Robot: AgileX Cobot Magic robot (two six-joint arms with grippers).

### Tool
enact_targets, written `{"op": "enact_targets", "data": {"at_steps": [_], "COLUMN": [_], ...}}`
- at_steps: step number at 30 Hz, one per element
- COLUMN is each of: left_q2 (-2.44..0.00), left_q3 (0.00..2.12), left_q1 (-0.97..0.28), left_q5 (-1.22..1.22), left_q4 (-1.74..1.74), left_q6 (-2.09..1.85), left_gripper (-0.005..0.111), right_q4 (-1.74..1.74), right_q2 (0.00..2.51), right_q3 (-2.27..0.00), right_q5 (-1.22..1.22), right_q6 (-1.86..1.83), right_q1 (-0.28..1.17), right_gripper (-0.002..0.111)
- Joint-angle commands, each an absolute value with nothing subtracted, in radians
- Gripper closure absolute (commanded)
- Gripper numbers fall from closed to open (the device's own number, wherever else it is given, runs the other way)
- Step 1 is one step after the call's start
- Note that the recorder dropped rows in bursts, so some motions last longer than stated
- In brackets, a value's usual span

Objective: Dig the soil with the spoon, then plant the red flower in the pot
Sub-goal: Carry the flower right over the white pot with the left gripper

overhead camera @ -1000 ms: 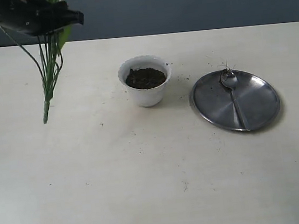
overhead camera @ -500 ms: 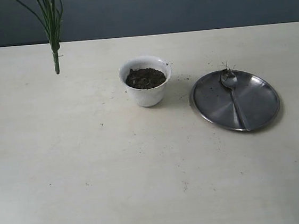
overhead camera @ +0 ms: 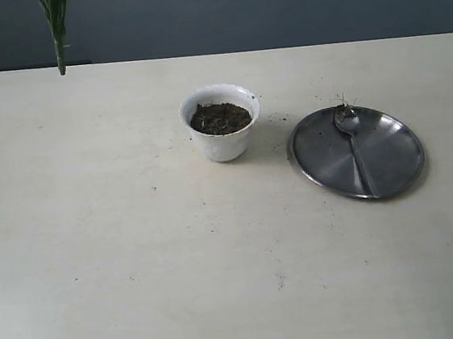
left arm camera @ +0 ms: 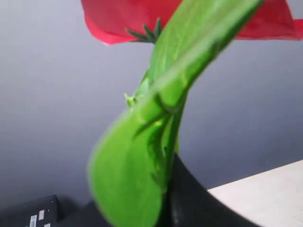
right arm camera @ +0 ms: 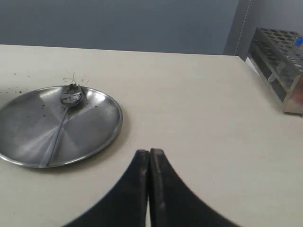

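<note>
Flower held up high, pot waiting

Red flower [left arm camera: 189, 16] is gripped by the left hand, stems [overhead camera: 56, 25] dangling well left of the pot [overhead camera: 221, 122]; light, floppy, best held at the stem bundle. Right hand [right arm camera: 149, 156] is closed, empty.

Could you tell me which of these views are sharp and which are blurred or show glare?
Exterior view: sharp, evenly lit, with soft sheen on the steel plate and a faint shadow beside the pot. Left wrist view: the red flower is too close, its leaf badly blurred. Right wrist view: the spoon is crisp, the right gripper slightly soft.
</note>
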State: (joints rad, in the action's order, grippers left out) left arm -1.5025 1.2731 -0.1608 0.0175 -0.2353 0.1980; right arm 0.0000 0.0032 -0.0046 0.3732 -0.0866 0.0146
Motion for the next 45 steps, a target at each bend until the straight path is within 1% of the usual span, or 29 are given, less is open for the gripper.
{"op": "enact_targets", "data": {"at_steps": [1,8,11,13,14,16,22,25,28,33,36,41,45], "left_q2": [-1.439,-1.402,-1.415,-1.439,-1.452,-1.487,-1.56,-1.589,-1.626,-1.663,-1.68,-1.724,-1.767], "left_q3": [1.203,1.085,1.073,1.073,1.075,1.094,1.121,1.122,1.124,1.143,1.161,1.201,1.217], "left_q1": [-0.16,-0.162,-0.162,-0.162,-0.16,-0.159,-0.159,-0.158,-0.158,-0.158,-0.158,-0.158,-0.158], "left_q5": [0.09,0.284,0.373,0.491,0.555,0.608,0.626,0.772,0.868,0.861,0.899,0.926,0.93], "left_q4": [-0.268,-0.309,-0.469,-0.628,-0.674,-0.733,-0.746,-0.791,-0.793,-0.802,-0.827,-0.919,-0.908], "left_q6": [0.201,0.216,0.374,0.527,0.573,0.643,0.65,0.65,0.645,0.606,0.61,0.61,0.61], "left_gripper": [0.106,0.106,0.106,0.106,0.106,0.106,0.106,0.106,0.106,0.106,0.106,0.106,0.106], "right_q4": [-0.005,-0.005,-0.005,-0.005,-0.005,-0.005,-0.005,-0.005,-0.005,-0.005,-0.005,-0.005,-0.005], "right_q2": [0.0,0.0,0.0,0.0,0.0,0.0,0.0,0.0,0.0,0.0,0.0,0.0,0.0], "right_q3": [0.0,0.0,0.0,0.0,0.0,0.0,0.0,0.0,0.0,0.0,0.0,0.0,0.0], "right_q5": [0.363,0.363,0.363,0.363,0.363,0.363,0.363,0.363,0.363,0.363,0.363,0.363,0.363], "right_q6": [-0.088,-0.088,-0.088,-0.088,-0.088,-0.088,-0.088,-0.088,-0.088,-0.088,-0.088,-0.088,-0.088], "right_q1": [0.012,0.012,0.012,0.012,0.012,0.012,0.012,0.012,0.012,0.012,0.012,0.012,0.012], "right_gripper": [0.108,0.108,0.108,0.108,0.108,0.108,0.108,0.108,0.108,0.108,0.108,0.108,0.108]}}
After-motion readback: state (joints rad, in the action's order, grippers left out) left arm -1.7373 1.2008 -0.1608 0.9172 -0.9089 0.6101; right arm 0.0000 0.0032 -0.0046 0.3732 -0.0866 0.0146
